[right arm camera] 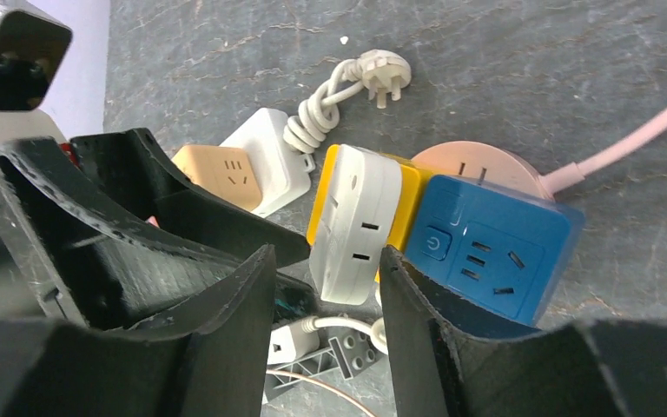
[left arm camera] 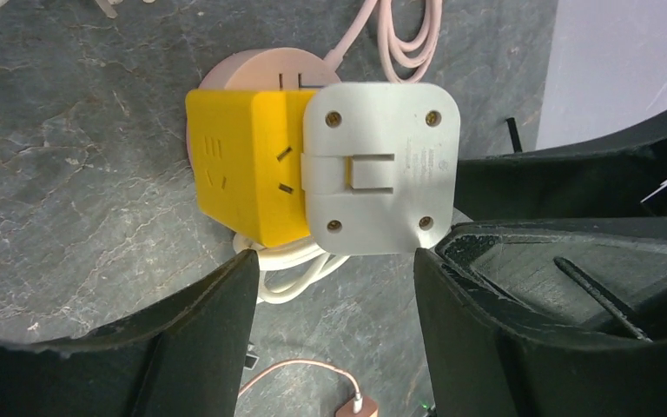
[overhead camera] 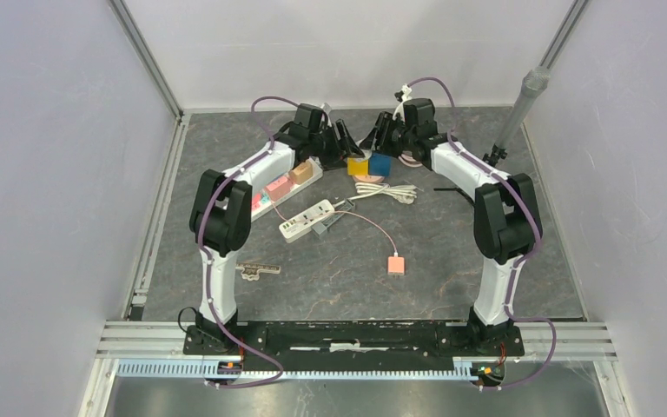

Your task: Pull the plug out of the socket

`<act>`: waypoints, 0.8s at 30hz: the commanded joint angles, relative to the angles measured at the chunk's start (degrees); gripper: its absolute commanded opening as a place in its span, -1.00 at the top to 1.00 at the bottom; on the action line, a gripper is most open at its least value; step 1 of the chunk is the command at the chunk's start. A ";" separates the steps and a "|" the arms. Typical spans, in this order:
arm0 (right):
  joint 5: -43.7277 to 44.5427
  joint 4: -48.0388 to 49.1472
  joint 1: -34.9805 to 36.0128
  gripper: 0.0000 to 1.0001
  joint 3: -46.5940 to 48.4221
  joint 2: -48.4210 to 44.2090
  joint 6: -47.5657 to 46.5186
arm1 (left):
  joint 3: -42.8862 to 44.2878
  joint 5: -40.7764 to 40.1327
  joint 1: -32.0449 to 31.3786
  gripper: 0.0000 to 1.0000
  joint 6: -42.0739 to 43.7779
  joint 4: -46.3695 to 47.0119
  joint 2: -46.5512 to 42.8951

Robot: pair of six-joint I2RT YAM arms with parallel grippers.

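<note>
Near the tabletop (overhead camera: 452,261) far edge, yellow cube socket (left arm camera: 243,165) carries white square plug (left arm camera: 382,165). Right gripper (right arm camera: 326,256) partly open, straddling plug; left gripper (left arm camera: 337,261) spread wide just beside.

The white plug (left arm camera: 380,169) is a flat, round-cornered square block with four screws in its broad face; it sits flush against one side of the yellow socket cube (left arm camera: 243,165), not yet pulled off. The joined pair lies at the far middle of the table (overhead camera: 452,261).
</note>
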 commanded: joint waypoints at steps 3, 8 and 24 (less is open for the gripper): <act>-5.06 5.15 0.37 0.01 0.02 2.32 1.86 | 2.65 -4.35 -0.44 -0.44 4.83 -1.51 -2.52; -4.60 4.35 0.31 0.06 0.18 3.41 2.90 | 2.07 -2.71 -0.38 -0.44 5.10 -0.15 -3.15; -5.93 21.16 0.40 0.27 -10.37 1.39 16.15 | -5.04 -9.67 0.49 -0.21 6.16 3.60 -10.68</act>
